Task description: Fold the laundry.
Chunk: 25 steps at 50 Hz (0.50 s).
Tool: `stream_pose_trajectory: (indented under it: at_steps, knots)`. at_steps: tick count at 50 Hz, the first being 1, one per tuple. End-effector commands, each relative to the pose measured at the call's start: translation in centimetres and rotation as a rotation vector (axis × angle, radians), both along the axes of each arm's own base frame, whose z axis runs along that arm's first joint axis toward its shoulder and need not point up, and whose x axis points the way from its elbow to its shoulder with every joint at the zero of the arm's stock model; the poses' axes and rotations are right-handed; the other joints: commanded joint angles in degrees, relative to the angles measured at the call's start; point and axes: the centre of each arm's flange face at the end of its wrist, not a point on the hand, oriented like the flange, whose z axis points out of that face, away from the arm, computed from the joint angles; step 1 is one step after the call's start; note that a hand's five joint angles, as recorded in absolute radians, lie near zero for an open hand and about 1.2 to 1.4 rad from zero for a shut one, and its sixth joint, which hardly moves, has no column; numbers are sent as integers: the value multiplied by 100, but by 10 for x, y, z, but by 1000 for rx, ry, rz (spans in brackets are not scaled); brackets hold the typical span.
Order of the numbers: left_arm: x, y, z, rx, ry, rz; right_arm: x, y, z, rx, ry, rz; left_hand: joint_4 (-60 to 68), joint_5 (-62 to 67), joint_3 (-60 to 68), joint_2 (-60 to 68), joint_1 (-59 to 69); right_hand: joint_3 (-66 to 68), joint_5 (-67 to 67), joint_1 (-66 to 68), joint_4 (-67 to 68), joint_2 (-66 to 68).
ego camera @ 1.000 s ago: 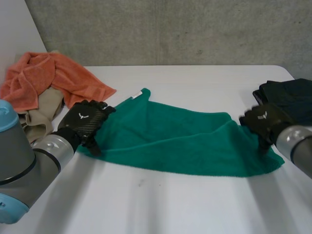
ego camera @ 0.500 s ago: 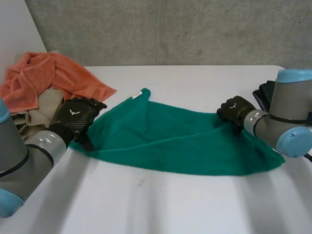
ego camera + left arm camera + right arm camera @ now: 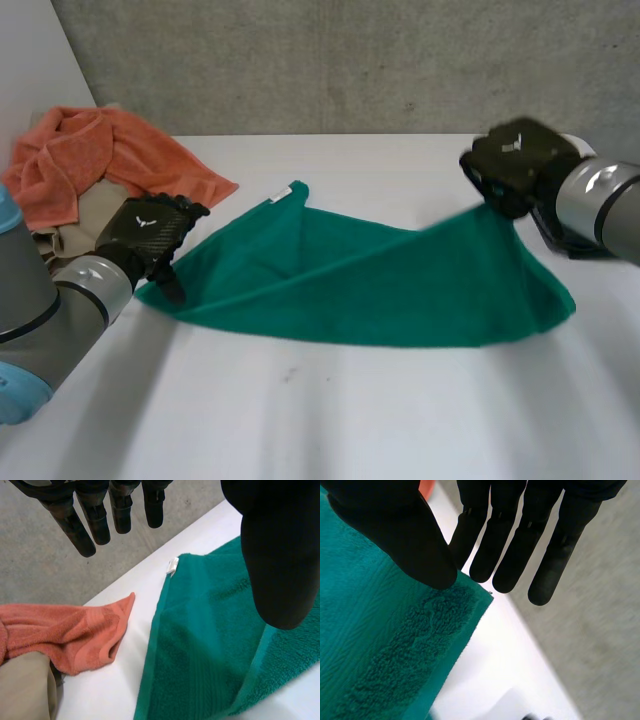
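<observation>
Risen well off the white table [image 3: 350, 420] over the last second with the right hand [image 3: 518, 160]; pinches the far-right corner of the green towel [image 3: 380, 290] between thumb and straight fingers, tenting that side. Leaves the rest lying flat. Keeps the left hand [image 3: 150, 232] by the near-left corner, fingers straight, gripping nothing. Suggests a fold just beginning.

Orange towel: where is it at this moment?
In the head view the orange towel lies at the far left of the table, atop a beige cloth, beyond the left hand and apart from the green towel.
</observation>
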Motion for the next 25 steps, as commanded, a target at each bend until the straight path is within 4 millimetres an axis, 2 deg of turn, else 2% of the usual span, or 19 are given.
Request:
stream_pose_trajectory:
  at_steps: [1,3,8,14,22,25]
  knots:
    - [1,1,-4,20,-12,9,-20,18,-57,300,174,-46,-160,-290,-198,-187,-104,1201,1343,1500,1154,1246]
    - [2,0,-4,20,-13,17,-27,29,-72,381,228,-32,-160,-290,-198,-187,-104,1201,1343,1500,1154,1246]
    - [3,-5,-4,10,-34,32,-34,17,-86,289,169,-26,-160,-290,-198,-187,-104,1201,1343,1500,1154,1246]
    - [17,-10,-7,69,-137,71,-36,-3,-77,176,-6,-121,-160,-290,-198,-187,-104,1201,1343,1500,1154,1246]
    - [22,-15,-18,143,-161,53,-49,-6,-72,161,-57,-173,-160,-290,-198,-187,-104,1201,1343,1500,1154,1246]
    - [23,-17,-25,172,-173,41,-51,-5,-75,170,-59,-174,247,117,209,220,303,1201,1343,1500,1154,1246]
